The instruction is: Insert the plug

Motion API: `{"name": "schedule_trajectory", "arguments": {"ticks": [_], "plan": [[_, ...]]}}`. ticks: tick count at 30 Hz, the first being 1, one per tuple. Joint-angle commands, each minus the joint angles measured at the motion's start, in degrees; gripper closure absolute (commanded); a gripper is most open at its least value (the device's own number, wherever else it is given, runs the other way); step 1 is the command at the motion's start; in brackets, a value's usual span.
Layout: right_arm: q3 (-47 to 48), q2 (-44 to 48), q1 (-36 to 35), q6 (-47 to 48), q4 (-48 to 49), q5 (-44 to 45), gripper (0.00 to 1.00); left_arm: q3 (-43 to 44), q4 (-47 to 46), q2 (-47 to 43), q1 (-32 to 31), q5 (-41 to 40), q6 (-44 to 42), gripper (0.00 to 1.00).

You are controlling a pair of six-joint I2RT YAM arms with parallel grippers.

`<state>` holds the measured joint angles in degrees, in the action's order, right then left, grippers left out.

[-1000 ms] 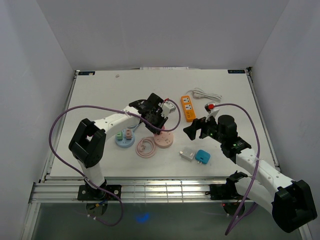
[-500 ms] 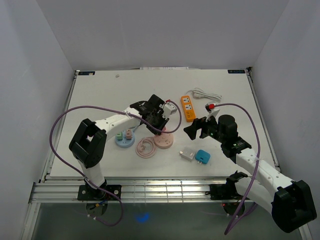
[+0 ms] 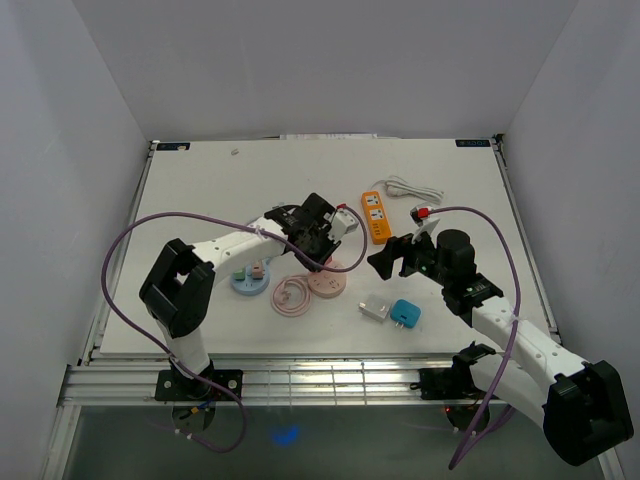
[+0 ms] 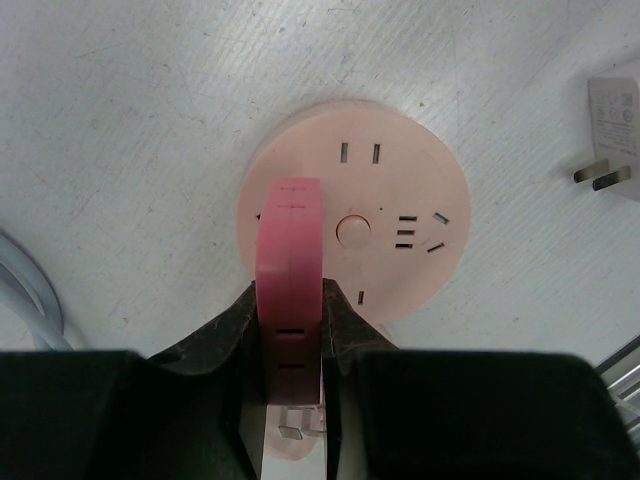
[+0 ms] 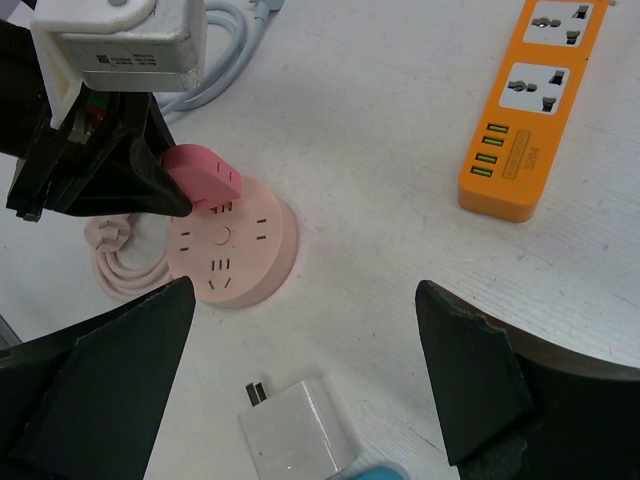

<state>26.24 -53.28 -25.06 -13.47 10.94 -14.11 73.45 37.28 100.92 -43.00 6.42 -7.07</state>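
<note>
Lying nearest the front edge of the desk (image 3: 200, 200), right of its middle, are a white plug adapter (image 3: 376, 307) and a blue adapter (image 3: 405, 313), side by side and just touching. Left of them sits a coiled pink cable (image 3: 291, 296), and directly right of it the round pink socket (image 3: 330, 283) that the cable belongs to. Farther left stands a round blue socket (image 3: 247, 277) with small green and pink plugs seated in it.

The left gripper (image 3: 322, 246) is clamped on the pink plug (image 4: 290, 250), a finger pressed against each flat side. In the left wrist view the plug stands over the left part of the socket's face, beside the centre button, with the slots on the right of the face uncovered. The right wrist view shows it tilted at the socket's rim on the side toward the left arm. Its underside is hidden, so I cannot tell whether the pins have entered any slots.

The right gripper (image 3: 384, 262) hangs above the desk just right of the pink socket, touching nothing, its jaws spread wide with nothing between them.

Beyond both grippers an orange power strip (image 3: 375, 216) lies toward the back of the desk. A white cord (image 3: 415, 188) is nearest the back edge.
</note>
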Motion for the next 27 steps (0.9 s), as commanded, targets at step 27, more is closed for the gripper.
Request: {"name": "schedule_trajectory", "arguments": {"ticks": [27], "plan": [[-1.2, 3.2, 2.3, -0.9, 2.1, -1.8, 0.04, -0.9, 1.1, 4.1, -0.9, 0.4, 1.0, 1.0]]}}
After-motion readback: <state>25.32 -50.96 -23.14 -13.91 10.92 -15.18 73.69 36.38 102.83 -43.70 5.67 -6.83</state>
